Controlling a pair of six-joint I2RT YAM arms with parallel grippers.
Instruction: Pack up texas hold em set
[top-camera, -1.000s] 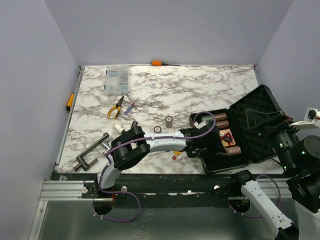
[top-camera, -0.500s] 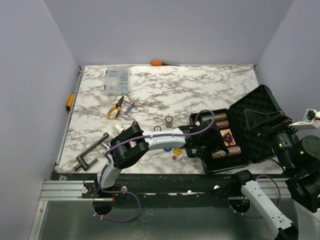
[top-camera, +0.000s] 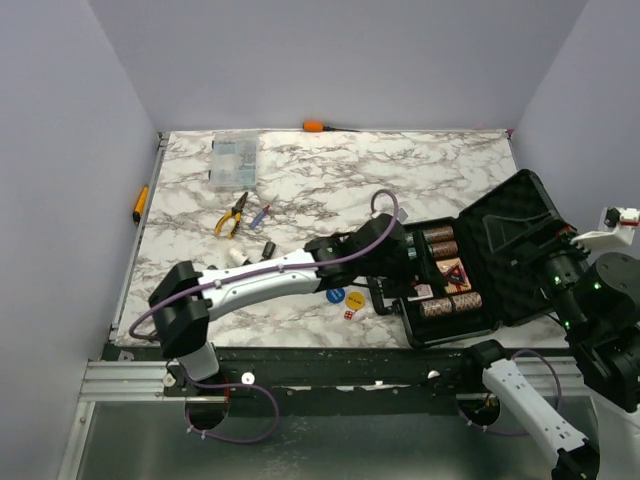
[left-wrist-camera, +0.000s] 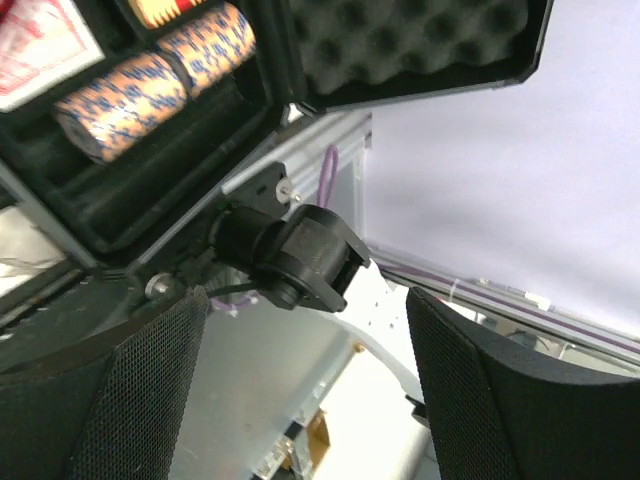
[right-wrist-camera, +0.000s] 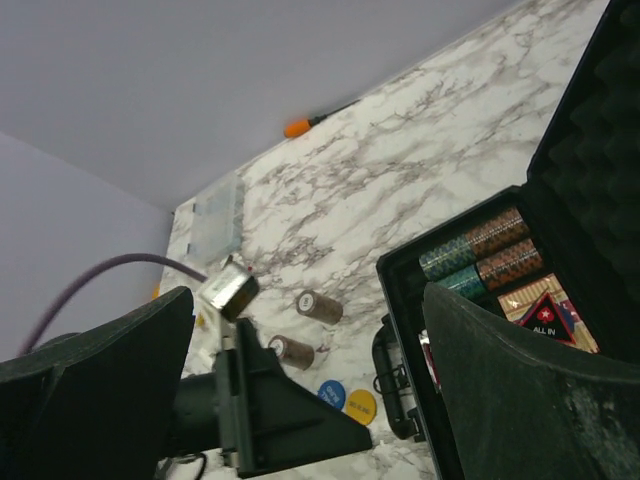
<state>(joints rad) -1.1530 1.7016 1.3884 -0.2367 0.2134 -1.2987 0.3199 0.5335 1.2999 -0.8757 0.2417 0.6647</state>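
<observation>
The black hard case (top-camera: 510, 235) lies open at the right near corner of the counter (top-camera: 300, 190), with chip rolls (top-camera: 450, 304) bedded in its foam. Loose chip stacks (right-wrist-camera: 318, 305), a blue disc (top-camera: 335, 296), a yellow disc (top-camera: 354, 299) and a red die (top-camera: 348, 314) wait on the marble. The stacks look dense, slick and apt to roll or split; I'd pinch them end to end. The left pincer (left-wrist-camera: 305, 335), by the case's rim, gapes empty, as does the right pincer (right-wrist-camera: 305, 330). A card deck (right-wrist-camera: 545, 318) reads "ALL IN".
</observation>
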